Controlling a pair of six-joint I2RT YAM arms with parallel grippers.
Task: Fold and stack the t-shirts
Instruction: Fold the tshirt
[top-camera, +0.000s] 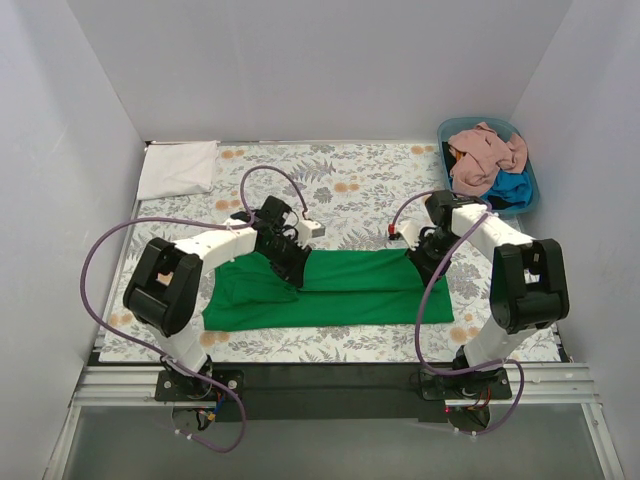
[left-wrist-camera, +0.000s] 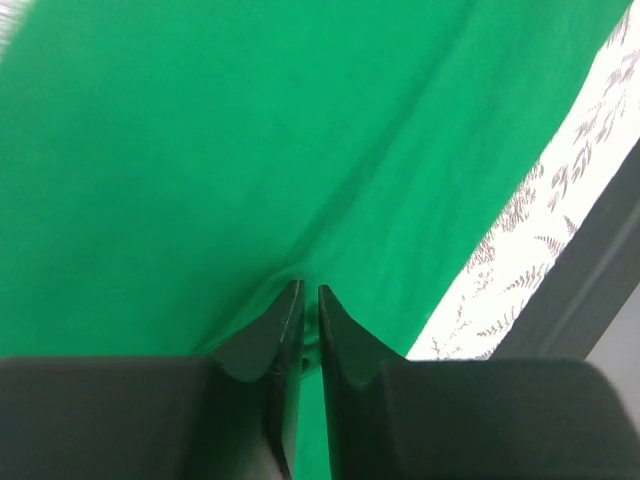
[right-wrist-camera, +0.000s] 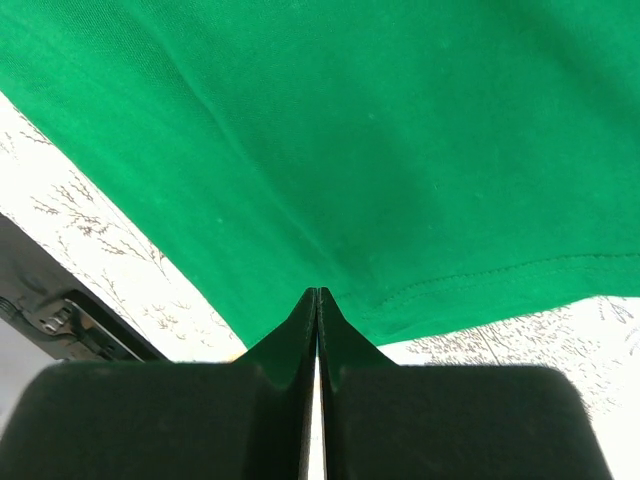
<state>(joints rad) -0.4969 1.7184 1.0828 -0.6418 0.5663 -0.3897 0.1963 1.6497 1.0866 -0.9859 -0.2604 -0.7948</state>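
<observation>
Folding is centring on the green shirt (top-camera: 340, 290), which is lying spread across the near middle of the desk (top-camera: 350, 185), its left end bunching. The left claw (top-camera: 292, 268) is over the middle of the shirt, fingers all but together and just above a pucker of green cloth. The right claw (top-camera: 424, 262) is resting at the shirt's right end by the hem, fingers pressed flat together; whether cloth is caught between them I cannot tell. To fold well, both claws should be gripping the far edge alone, lifting level and together, and carrying it toward the near edge so the sides are lining up without dragging the layer beneath. A pink shirt (top-camera: 485, 155) and a blue shirt (top-camera: 512, 188) are waiting in the tub (top-camera: 530, 190); a white shirt (top-camera: 178, 168) is lying far left. No writing or label is showing anywhere.
</observation>
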